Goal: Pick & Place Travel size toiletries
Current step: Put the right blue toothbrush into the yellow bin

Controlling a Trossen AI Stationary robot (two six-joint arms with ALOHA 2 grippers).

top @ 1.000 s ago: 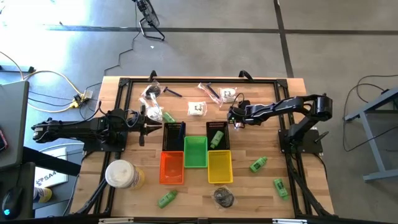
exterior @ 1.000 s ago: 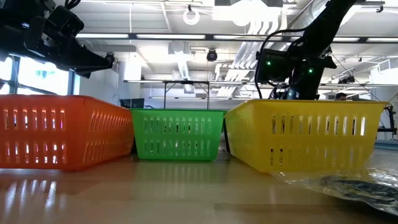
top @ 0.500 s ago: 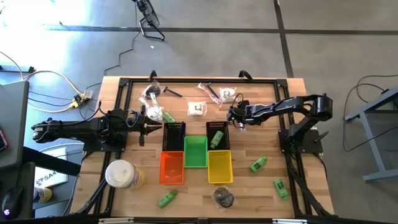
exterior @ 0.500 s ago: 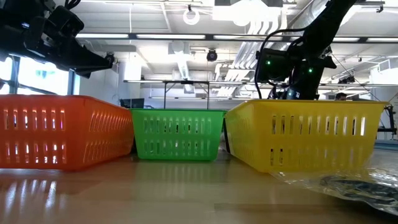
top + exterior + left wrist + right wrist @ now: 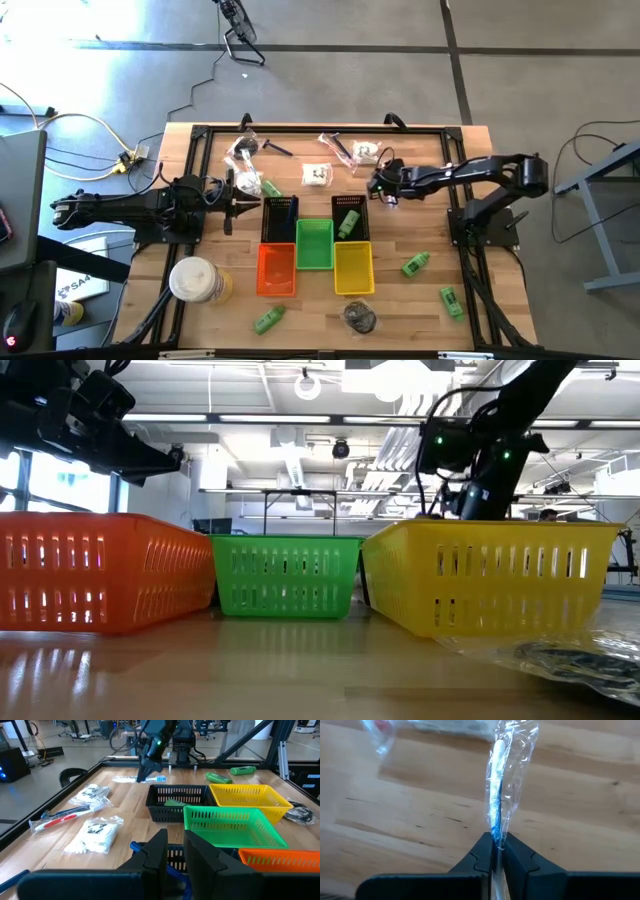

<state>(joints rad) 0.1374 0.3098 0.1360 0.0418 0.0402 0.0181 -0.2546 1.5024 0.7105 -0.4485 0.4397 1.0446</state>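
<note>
Item in hand: one slim toothbrush in a clear wrapper (image 5: 501, 780), pinched at one end by the right end effector (image 5: 381, 186), clenched on it at the far middle of the surface (image 5: 420, 150), just beyond the black basket (image 5: 350, 212). Handling, by judgement: very light, stiff along its length, with a crinkly, slippery film that may slide between the fingers; best taken on the firm handle inside, not the loose film. Left end effector (image 5: 246, 208): fingers nearly together, gripping nothing, hovering beside the second black basket (image 5: 279, 218). Count on the surface: baskets, five (two black, one green (image 5: 314, 243), one orange (image 5: 276, 268), one yellow (image 5: 353, 267)); green bottles, five (one already in a black basket); white wrapped packets, about four along the far side; one dark bundle in clear wrap (image 5: 360, 318) at the near edge; one round white-and-yellow container (image 5: 196, 280).
</note>
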